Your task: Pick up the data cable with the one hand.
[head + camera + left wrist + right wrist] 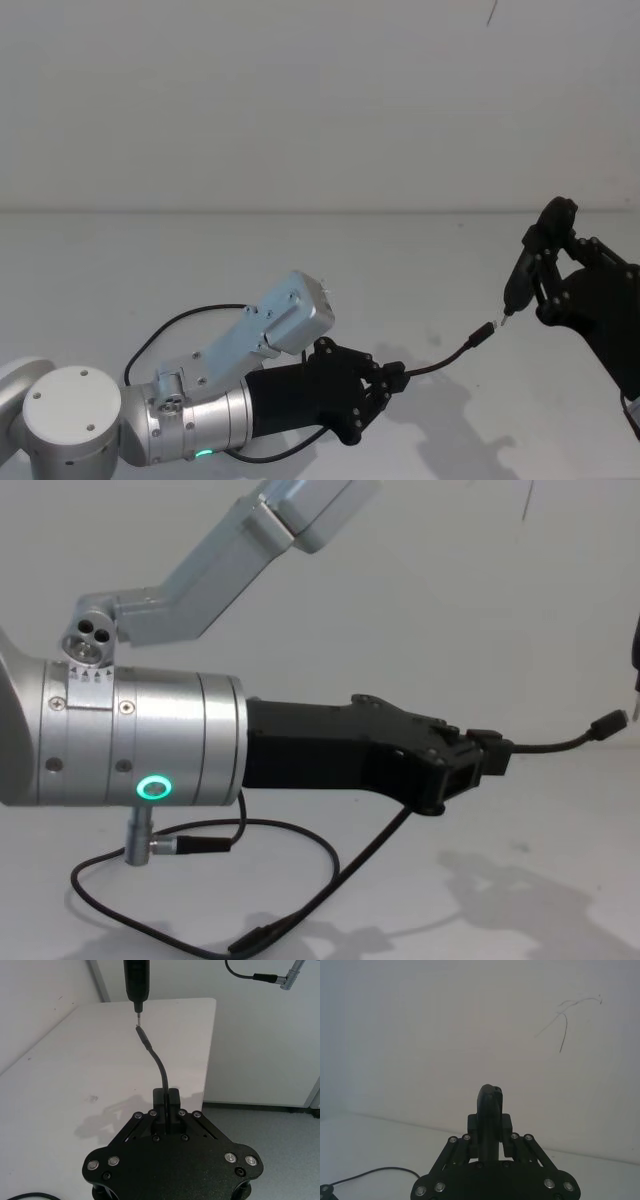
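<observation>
Left gripper (398, 378) clamped on data cable (450, 357) near one end, held above white table (120, 270), free plug tip just short of metal tip of slim black tool (520, 280), right gripper (490, 1125) clenched on that tool, cable slack loops on table under left arm.

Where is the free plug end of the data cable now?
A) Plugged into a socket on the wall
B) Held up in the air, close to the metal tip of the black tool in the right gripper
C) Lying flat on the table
B: the left gripper has its jaws shut on the data cable, whose plug end rises off the table to just below the tip of the black tool held by the right gripper.
</observation>
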